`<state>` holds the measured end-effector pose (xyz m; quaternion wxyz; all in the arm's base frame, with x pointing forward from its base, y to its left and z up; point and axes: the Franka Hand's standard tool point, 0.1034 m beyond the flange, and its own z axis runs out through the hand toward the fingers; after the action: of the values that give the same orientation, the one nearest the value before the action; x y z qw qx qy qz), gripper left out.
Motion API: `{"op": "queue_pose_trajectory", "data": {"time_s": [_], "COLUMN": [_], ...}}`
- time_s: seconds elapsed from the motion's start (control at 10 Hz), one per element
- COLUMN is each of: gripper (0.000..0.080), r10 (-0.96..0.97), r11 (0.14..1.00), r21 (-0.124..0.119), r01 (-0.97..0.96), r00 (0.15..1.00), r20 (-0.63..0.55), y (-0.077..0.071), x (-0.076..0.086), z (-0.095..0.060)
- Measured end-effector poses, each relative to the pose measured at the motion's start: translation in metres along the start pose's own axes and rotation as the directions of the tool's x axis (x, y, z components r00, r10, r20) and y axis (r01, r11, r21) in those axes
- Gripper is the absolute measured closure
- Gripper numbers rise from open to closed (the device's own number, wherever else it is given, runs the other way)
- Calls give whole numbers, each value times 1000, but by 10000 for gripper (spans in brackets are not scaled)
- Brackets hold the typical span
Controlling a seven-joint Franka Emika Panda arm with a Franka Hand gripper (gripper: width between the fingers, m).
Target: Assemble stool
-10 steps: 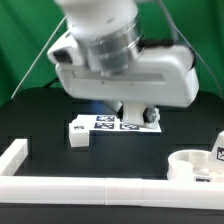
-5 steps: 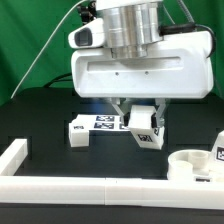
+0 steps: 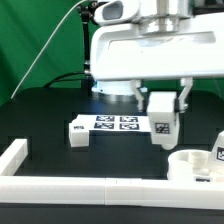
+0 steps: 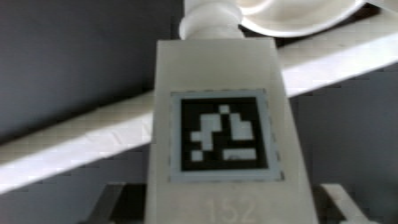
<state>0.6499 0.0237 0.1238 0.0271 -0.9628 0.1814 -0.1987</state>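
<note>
My gripper [image 3: 163,104] is shut on a white stool leg [image 3: 163,120] and holds it above the black table, its marker tag facing the camera. In the wrist view the leg [image 4: 222,100] fills the middle between the two fingers [image 4: 118,203], threaded tip pointing toward the round seat [image 4: 294,14]. The seat [image 3: 195,165] lies at the exterior view's lower right, just beyond the held leg. Another leg [image 3: 78,133] lies to the left of the marker board [image 3: 115,123].
A long white border rail [image 3: 80,187] runs along the front and turns up at the left [image 3: 14,155]. A tagged white part [image 3: 218,151] stands at the right edge by the seat. The rail [image 4: 80,145] crosses the wrist view under the leg.
The arm has carried the held leg toward the exterior view's right, from over the marker board to beside the seat. The marker board is uncovered again.
</note>
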Motion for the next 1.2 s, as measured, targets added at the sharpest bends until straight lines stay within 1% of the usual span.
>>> {"op": "queue_pose_trajectory", "data": {"time_s": [0.1, 0.2, 0.3, 0.5, 0.6, 0.7, 0.8, 1.0, 1.1, 1.2], "gripper": [462, 462, 462, 462, 462, 462, 462, 462, 462, 462], "r10": [-6, -19, -28, -87, -113, -114, -121, -124, -130, -160], "r11": [1000, 1000, 999, 996, 993, 993, 992, 992, 991, 986], "r21": [6, 15, 20, 17, 12, 14, 12, 10, 11, 8], "r01": [6, 21, 32, 93, 119, 121, 126, 129, 136, 167], "r00": [998, 990, 979, 973, 969, 966, 967, 966, 964, 956], "r20": [-61, -143, -200, -212, -218, -230, -226, -226, -232, -245], "y": [-1, -5, -7, -21, -21, -22, -23, -22, -24, -29], "x": [-1, -1, -3, -16, -19, -28, -31, -30, -32, -38], "z": [2, 3, 4, 3, 0, -1, 0, 0, 0, 0]}}
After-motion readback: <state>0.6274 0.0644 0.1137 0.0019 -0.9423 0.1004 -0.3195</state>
